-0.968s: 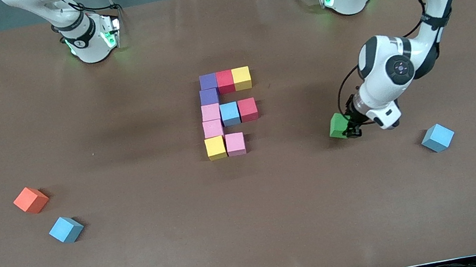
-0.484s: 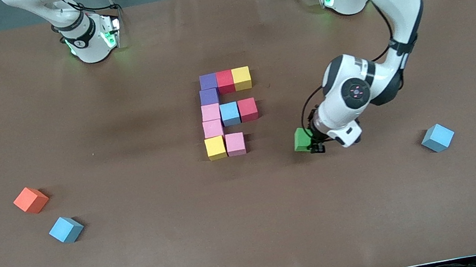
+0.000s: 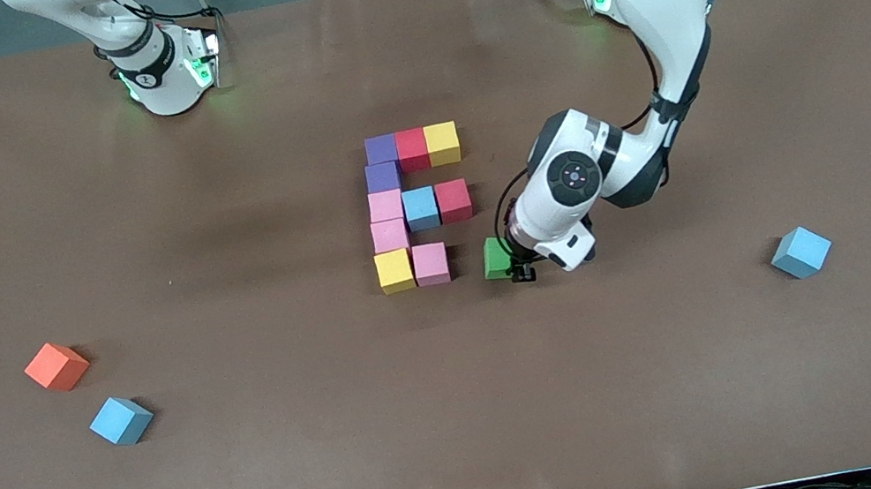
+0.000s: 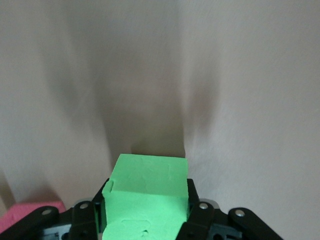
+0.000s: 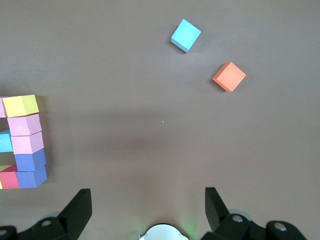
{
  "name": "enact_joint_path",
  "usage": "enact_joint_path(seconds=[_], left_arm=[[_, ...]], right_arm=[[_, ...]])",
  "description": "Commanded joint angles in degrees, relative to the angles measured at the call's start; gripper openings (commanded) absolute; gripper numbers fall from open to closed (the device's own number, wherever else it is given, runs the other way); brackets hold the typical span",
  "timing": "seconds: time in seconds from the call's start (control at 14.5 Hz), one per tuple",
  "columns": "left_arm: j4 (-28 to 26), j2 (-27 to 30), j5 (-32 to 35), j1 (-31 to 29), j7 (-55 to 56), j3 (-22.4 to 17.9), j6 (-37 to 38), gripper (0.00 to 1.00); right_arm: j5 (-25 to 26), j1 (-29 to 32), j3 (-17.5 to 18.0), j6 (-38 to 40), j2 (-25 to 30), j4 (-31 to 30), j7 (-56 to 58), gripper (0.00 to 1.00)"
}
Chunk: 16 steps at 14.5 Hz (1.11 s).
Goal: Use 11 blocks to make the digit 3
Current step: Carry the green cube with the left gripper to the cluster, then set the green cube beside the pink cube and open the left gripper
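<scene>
— Brown table (image 3: 275,452), mid-span: where is the green block (image 3: 496,257)?

— Clamped in the left gripper (image 3: 513,265), just beside the pink block (image 3: 431,263) ending the unfinished digit (image 3: 415,207).

— Risk?

— Lowered askew, it could shove that row. Right gripper (image 5: 148,206) waits open near the table's edge.

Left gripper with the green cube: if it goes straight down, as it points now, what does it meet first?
Probably bare table: the left gripper holds the green cube beside the pink cube, apparently with a gap between them.

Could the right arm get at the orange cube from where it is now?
Probably yes. The right gripper hangs open over bare table toward its own end, and the orange cube sits alone there with only a light blue cube beside it, not touching.
</scene>
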<state>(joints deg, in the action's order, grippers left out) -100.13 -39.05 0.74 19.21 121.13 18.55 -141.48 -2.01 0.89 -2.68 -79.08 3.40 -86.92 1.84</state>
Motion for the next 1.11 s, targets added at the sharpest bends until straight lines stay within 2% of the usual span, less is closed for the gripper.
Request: enact_joint_path(seconds=[0.0,0.62,0.83,1.04], left_arm=[[2.75,-0.68,0.84,2.40,4.72,-0.44,1.30,0.18],[4.68,-1.73,0.93,5.57,12.99,-1.67,1.21,0.18],[5.65,-2.44,1.63,9.95,15.88,-5.52,1.21,0.18],[6.62,-3.40,1.72,10.94,16.25,-6.16,1.30,0.18]], right_arm=[[0.60,0.86,0.83,-1.07,1.35,-2.03,0.45,1.00],[0.60,0.69,0.74,-2.65,1.44,-2.56,0.71,1.00],[1.48,0.69,0.74,-3.36,1.44,-2.47,2.28,1.00],[2.27,0.69,0.74,-3.36,1.44,-2.29,2.91,1.00]])
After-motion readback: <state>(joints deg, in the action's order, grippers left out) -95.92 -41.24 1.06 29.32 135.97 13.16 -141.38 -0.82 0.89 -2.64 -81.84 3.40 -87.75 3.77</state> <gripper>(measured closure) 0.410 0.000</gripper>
